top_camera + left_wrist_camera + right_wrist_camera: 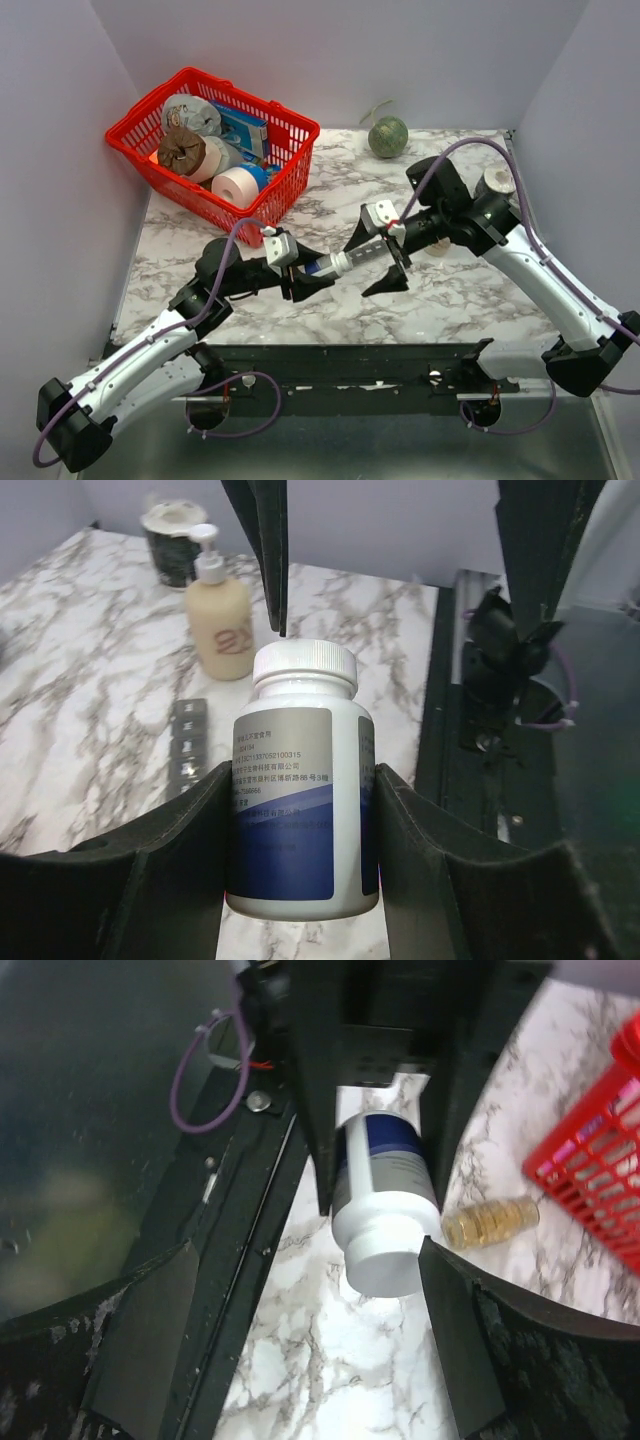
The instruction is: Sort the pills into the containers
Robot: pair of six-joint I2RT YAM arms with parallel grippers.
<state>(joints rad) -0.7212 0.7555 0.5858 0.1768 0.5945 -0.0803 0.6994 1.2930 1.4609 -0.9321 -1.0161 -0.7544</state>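
The containers point(190, 742), a dark-grey strip, lie flat on the marble table point(80, 630). The left gripper point(305, 780) is clamped on a white-capped bottle point(300, 810). The right gripper point(373, 258) has its jaws wide apart around the cap. The pills point(490, 1223), in a clear vial, lie on the marble near the red basket point(600, 1170).

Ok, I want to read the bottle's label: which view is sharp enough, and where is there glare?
Left wrist: bottle label sharp, print legible; pump bottle behind softer. Right wrist: cap blown out white, left side murky dark. Top: even light, label too small to read.
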